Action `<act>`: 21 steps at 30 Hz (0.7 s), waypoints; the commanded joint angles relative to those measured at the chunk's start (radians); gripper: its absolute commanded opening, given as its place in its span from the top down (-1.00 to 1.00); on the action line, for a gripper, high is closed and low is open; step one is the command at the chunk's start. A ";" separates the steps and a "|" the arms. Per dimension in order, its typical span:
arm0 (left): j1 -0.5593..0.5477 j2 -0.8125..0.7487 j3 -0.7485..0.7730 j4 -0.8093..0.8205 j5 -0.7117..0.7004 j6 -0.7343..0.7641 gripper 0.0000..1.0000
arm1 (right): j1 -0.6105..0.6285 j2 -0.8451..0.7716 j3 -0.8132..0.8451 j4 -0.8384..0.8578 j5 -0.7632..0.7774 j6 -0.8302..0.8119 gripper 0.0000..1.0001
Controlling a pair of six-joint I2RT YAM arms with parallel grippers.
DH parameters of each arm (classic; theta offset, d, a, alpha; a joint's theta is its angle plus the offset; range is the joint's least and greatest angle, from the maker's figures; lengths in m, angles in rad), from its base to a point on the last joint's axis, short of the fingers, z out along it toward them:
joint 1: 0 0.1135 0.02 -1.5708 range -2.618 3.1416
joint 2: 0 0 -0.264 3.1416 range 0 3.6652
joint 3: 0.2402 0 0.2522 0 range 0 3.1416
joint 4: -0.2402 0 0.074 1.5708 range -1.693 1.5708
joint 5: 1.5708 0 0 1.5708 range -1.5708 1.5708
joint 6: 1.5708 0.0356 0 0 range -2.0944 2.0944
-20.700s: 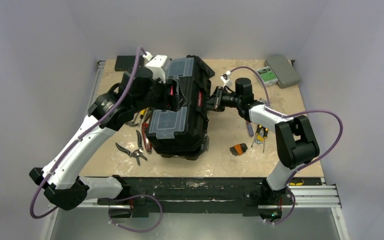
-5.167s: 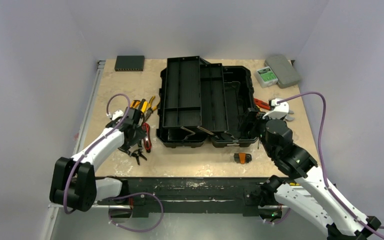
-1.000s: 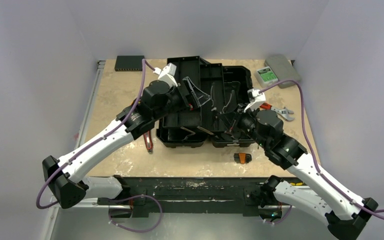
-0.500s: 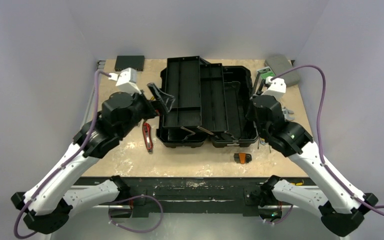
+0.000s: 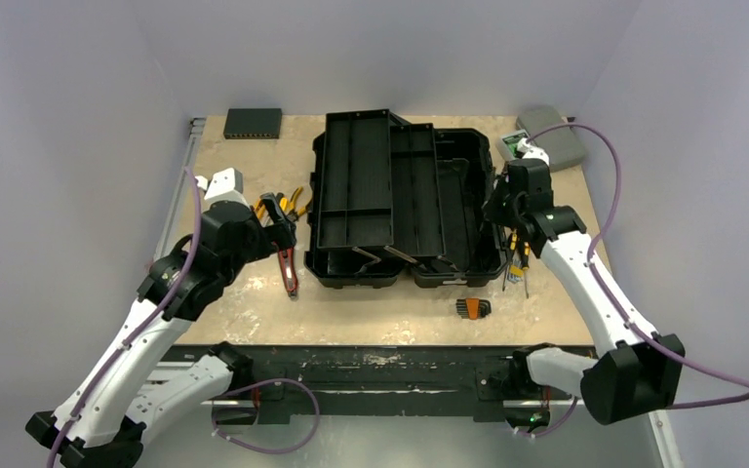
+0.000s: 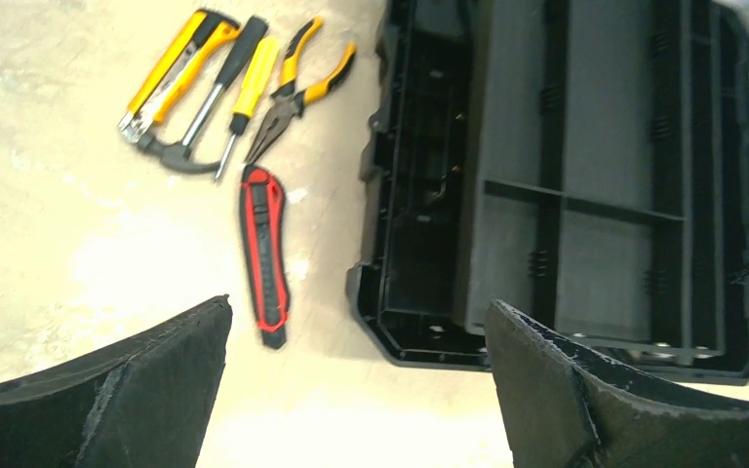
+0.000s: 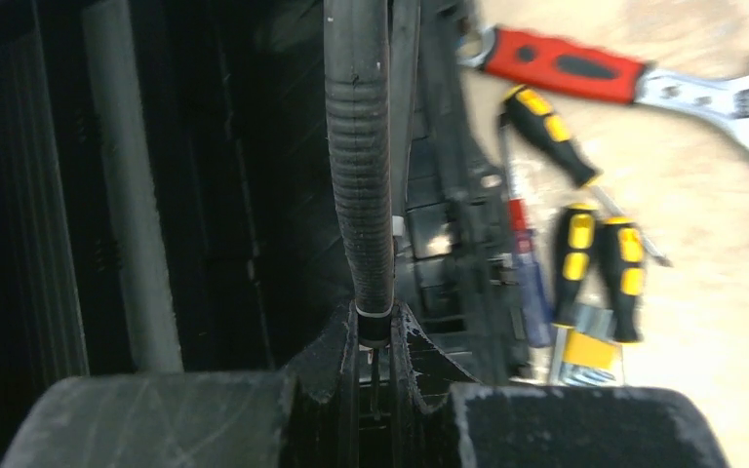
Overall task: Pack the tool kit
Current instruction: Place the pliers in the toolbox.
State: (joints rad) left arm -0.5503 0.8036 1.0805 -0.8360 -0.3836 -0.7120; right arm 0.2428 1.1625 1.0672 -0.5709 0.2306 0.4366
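the toolbox lies open in the middle of the table, with its black tray spread over the left half. the left jaws stand wide and hold nothing, hanging above the table at the box's 9 o'clock. its two fingers frame the tools below. at the box's 10 o'clock lie yellow-handled pliers, a yellow screwdriver and another yellow tool, close together. a red and black utility knife lies at 8 o'clock, just beside the box wall but apart from it.

the right jaws are pinched tight on a black ribbed-handled tool, held over the box's right rim at 3 o'clock. past that rim, a red-handled wrench and yellow and black screwdrivers lie on the table. a hex key set sits at 5 o'clock. a thin black device rests at 11 o'clock and a grey case at 1 o'clock.
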 commanded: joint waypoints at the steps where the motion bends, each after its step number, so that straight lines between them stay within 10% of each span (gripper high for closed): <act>1: 0.012 -0.011 -0.030 -0.030 -0.048 0.023 -0.96 | -0.025 0.032 -0.062 0.232 -0.300 -0.001 1.00; 17: 0.013 -0.034 -0.059 -0.042 -0.078 0.021 -0.95 | -0.140 0.271 -0.169 0.452 -0.631 0.088 0.96; 21: 0.013 -0.026 -0.079 -0.022 -0.060 0.009 -0.95 | -0.142 0.249 -0.163 0.410 -0.576 0.080 0.03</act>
State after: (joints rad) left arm -0.5434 0.7700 1.0187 -0.8989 -0.4610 -0.7105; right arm 0.1040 1.4570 0.8913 -0.2028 -0.3340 0.5144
